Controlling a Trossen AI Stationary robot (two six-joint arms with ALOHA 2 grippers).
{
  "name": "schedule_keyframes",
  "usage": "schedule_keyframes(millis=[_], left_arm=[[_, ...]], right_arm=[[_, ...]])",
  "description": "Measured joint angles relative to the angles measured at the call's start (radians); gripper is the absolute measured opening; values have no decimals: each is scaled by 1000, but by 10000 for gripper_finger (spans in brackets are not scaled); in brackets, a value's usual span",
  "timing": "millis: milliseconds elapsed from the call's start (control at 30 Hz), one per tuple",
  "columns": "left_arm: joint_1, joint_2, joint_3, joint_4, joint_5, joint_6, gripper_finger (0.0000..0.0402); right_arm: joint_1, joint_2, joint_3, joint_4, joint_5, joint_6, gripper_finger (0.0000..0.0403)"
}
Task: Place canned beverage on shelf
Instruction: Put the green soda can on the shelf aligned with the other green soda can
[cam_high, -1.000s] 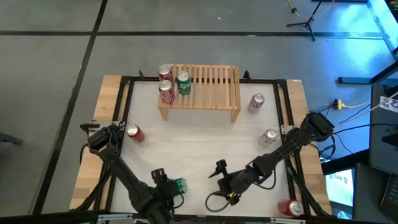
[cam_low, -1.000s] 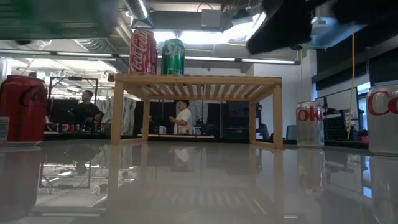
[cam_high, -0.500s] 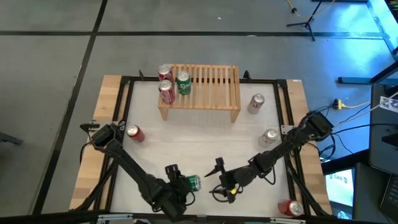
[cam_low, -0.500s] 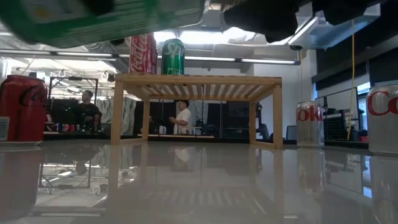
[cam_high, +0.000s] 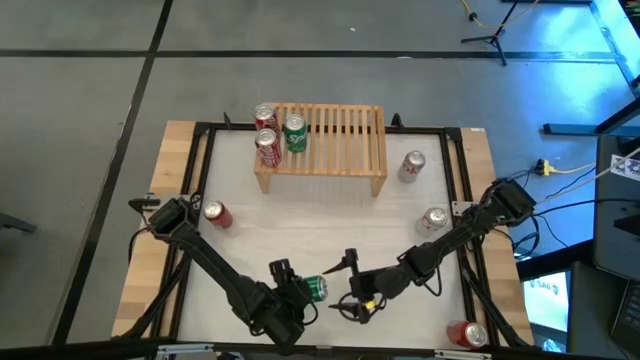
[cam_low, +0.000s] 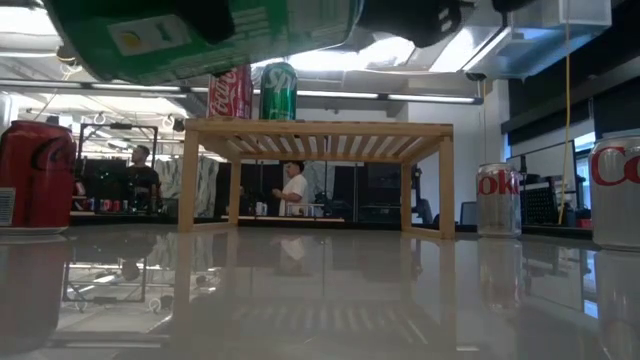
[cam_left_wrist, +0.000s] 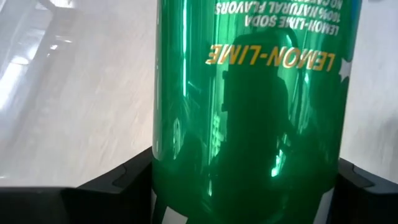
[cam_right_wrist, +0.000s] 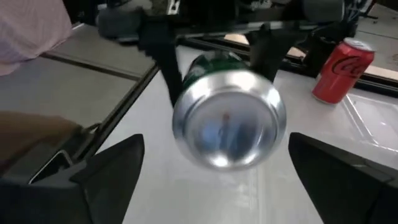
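A green lemon-lime can (cam_high: 315, 289) is held by my left gripper (cam_high: 297, 291) near the table's near edge. It lies on its side above the table and fills the left wrist view (cam_left_wrist: 249, 106). Its silver end (cam_right_wrist: 229, 127) faces my right gripper (cam_high: 346, 287). That gripper is open and close to the can's right, its fingers (cam_right_wrist: 106, 174) spread wide and clear of the can. The light-wood shelf (cam_high: 335, 150) stands at the far middle, with two red cans (cam_high: 267, 147) and a green can (cam_high: 294, 133) on its left end. My left gripper pinches the can's round side wall (cam_left_wrist: 177, 168) between its two fingers (cam_right_wrist: 163, 59), on the half away from the silver end. The fingers come steeply down from the table's left onto the can. The can sticks out toward the right, about level, lifted clear (cam_low: 200, 35).
A red can (cam_high: 216, 214) stands on the table's left part. Two silver cans (cam_high: 411, 167) (cam_high: 433, 221) stand on the right part. Another red can (cam_high: 467, 334) stands at the near right corner. The shelf's slats to the right of its cans are bare.
My left gripper has carried the green can toward the table's right edge, up to my right gripper, keeping it on its side and clear of the table. My right gripper has shifted slightly toward the can and stays open.
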Motion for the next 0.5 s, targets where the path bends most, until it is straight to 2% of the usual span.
schedule_keyframes(millis=[100, 300, 433, 500], left_arm=[[11, 0, 0, 15, 4, 25, 277], [28, 0, 0, 41, 2, 71, 277], [28, 0, 0, 40, 2, 78, 277], [26, 0, 0, 40, 0, 78, 277]], right_arm=[[-13, 18, 21, -2, 21, -5, 384], [-44, 80, 84, -10, -41, -27, 381], [-43, 83, 102, -34, -41, -30, 378], [-43, 83, 103, -30, -41, -33, 364]])
